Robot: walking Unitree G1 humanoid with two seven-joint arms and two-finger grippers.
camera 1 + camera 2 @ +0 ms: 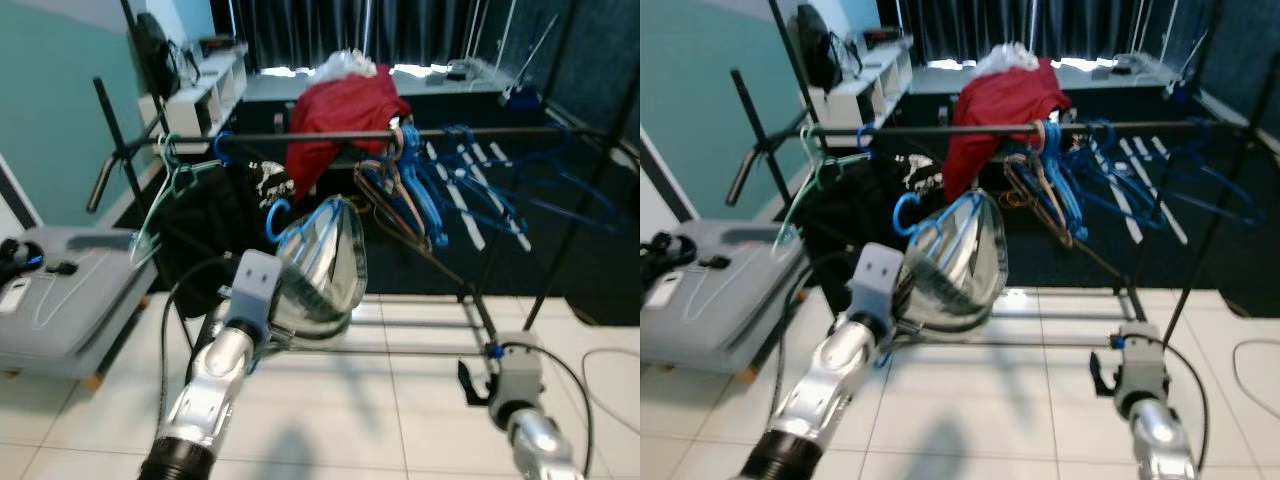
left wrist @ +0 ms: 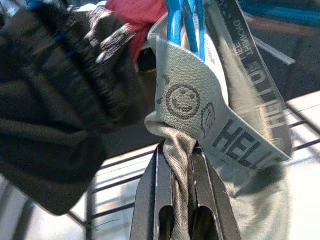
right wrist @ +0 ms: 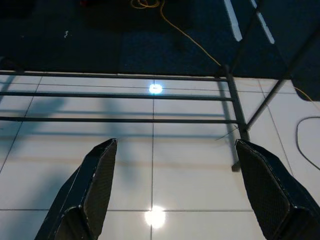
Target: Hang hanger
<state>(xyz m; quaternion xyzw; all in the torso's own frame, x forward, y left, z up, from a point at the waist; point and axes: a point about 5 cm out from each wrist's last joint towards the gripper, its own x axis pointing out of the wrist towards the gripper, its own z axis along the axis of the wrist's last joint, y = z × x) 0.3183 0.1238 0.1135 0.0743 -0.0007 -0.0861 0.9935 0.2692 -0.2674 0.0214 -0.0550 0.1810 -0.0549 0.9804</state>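
Note:
A blue hanger (image 1: pixel 276 221) carries a shiny grey garment (image 1: pixel 325 265) printed with a smiley and "HELLO" (image 2: pixel 240 145). My left gripper (image 2: pixel 182 151) is shut on a fold of that grey fabric just under the hanger's neck (image 2: pixel 184 20). The hook hangs below the dark rail (image 1: pixel 480 132), apart from it. My right gripper (image 3: pixel 175 145) stands open low on the right above the white tiles, holding nothing.
A red garment (image 1: pixel 340 115) lies behind the rail, which holds several blue hangers (image 1: pixel 430 190) and a green hanger (image 1: pixel 170 185) by a black garment (image 1: pixel 205 225). A grey case (image 1: pixel 70 290) lies on the left. The rack's base bars (image 1: pixel 420 325) cross the floor; a cable (image 1: pixel 610 370) lies on the right.

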